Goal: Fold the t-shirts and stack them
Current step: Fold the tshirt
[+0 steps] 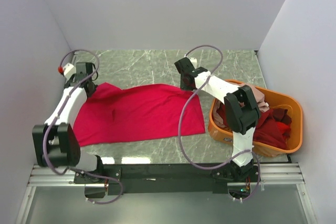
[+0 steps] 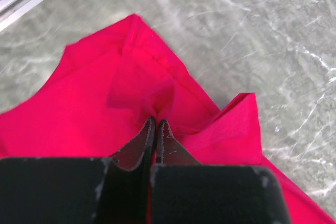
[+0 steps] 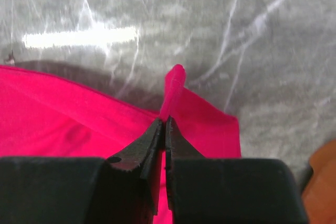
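Note:
A bright crimson-pink t-shirt (image 1: 139,114) lies spread across the marble table. My left gripper (image 1: 89,85) is shut on a pinch of cloth at its far left edge; in the left wrist view the gripper (image 2: 156,121) holds a raised fold of the shirt (image 2: 79,114). My right gripper (image 1: 187,85) is shut on the shirt's far right corner; in the right wrist view the gripper (image 3: 163,121) grips a thin ridge of the shirt (image 3: 63,114). Dark red and pale pink t-shirts (image 1: 270,124) lie heaped in the basket. No neck label shows.
An orange plastic basket (image 1: 294,103) stands at the right, beside the right arm. White walls close in the table on the left, back and right. Bare marble (image 1: 152,64) lies behind the shirt, and a narrow strip in front of it.

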Controlling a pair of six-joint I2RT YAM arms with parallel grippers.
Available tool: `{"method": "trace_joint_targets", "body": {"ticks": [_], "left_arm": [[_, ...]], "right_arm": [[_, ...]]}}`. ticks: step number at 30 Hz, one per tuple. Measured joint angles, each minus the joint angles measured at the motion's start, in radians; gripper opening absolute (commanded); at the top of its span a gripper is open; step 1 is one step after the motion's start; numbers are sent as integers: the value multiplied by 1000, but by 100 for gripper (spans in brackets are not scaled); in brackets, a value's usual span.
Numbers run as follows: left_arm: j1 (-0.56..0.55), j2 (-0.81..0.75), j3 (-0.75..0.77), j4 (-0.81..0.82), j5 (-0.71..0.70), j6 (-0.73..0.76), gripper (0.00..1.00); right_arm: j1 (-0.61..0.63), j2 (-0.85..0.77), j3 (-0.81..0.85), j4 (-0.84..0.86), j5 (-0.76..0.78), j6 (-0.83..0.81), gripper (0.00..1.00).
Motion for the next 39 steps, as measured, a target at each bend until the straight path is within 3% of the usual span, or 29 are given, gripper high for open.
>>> {"method": "trace_joint_targets", "body": {"ticks": [13, 24, 27, 29, 30, 31, 32, 33, 35, 36, 37, 39], "left_arm": [[-2, -430, -298, -115, -8, -220, 0], [-2, -624, -377, -343, -82, -419, 0], [-2, -644, -416, -380, -80, -475, 0], [-2, -642, -432, -406, -78, -509, 0], [-2, -642, -435, -424, -77, -531, 9], [-4, -643, -435, -440, -77, -544, 19], [-4, -646, -435, -455, -78, -563, 27], [-5, -651, -435, -468, -78, -579, 45], [-5, -671, -433, -504, -80, -615, 64], [-5, -684, -431, -518, -80, -630, 89], [-5, -704, -424, -539, -82, -634, 98], [-5, -742, -406, -558, -84, -657, 100]], "right_arm": [[24, -151, -172, 41, 17, 21, 8], [37, -199, -253, 66, 21, 21, 11], [45, -218, -286, 75, 27, 23, 20], [51, -228, -310, 75, 34, 29, 32], [54, -231, -321, 75, 38, 32, 40], [56, -235, -334, 74, 44, 40, 54], [59, -241, -349, 73, 53, 48, 57], [62, -252, -368, 66, 58, 51, 59], [67, -277, -399, 54, 63, 56, 63], [70, -295, -413, 47, 65, 58, 64], [74, -312, -422, 39, 65, 60, 66], [79, -346, -426, 30, 65, 60, 67]]}}
